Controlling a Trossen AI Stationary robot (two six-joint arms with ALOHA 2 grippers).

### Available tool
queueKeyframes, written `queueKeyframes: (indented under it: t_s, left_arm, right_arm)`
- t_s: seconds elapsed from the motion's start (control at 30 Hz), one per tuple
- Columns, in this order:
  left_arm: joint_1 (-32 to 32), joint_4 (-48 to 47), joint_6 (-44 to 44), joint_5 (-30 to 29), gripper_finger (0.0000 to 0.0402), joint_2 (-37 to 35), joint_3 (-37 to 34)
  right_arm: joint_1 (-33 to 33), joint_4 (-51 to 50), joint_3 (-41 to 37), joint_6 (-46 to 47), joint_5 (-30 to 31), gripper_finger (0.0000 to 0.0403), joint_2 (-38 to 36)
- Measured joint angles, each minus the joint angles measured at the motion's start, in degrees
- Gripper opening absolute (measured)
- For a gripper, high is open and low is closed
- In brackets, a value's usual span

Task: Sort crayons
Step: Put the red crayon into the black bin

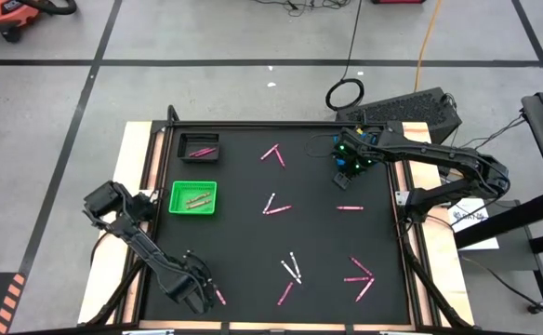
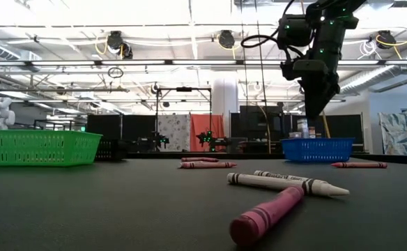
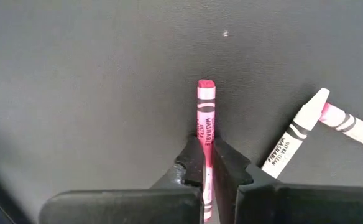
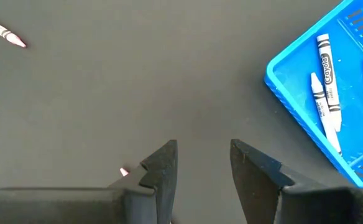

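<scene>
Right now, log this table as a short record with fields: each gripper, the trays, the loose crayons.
left gripper: low at the near left of the mat, shut on a pink crayon
right gripper: raised over the far right of the mat, open, holding nothing
blue tray: beside the right gripper, holds white crayons
green tray: left side, holds pale crayons
black tray: far left corner, holds pink crayons
loose crayons: pink and white, scattered over the black mat
</scene>
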Motion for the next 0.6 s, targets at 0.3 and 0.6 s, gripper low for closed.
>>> queueKeyframes:
  t_s: [0.3,0.6]
  left_arm:
    - [0.0,0.0,1.7,-3.8,0.0008,-1.6,0.6]
    - [2.5,-8.7,4.7,-12.0,0.0008,-9.9,0.7]
  right_arm:
    - [0.0,0.8,0.0,0.0,0.0,0.0135,0.0]
    - [0.0,0.8,0.0,-0.3,0.0,0.0135,0.0]
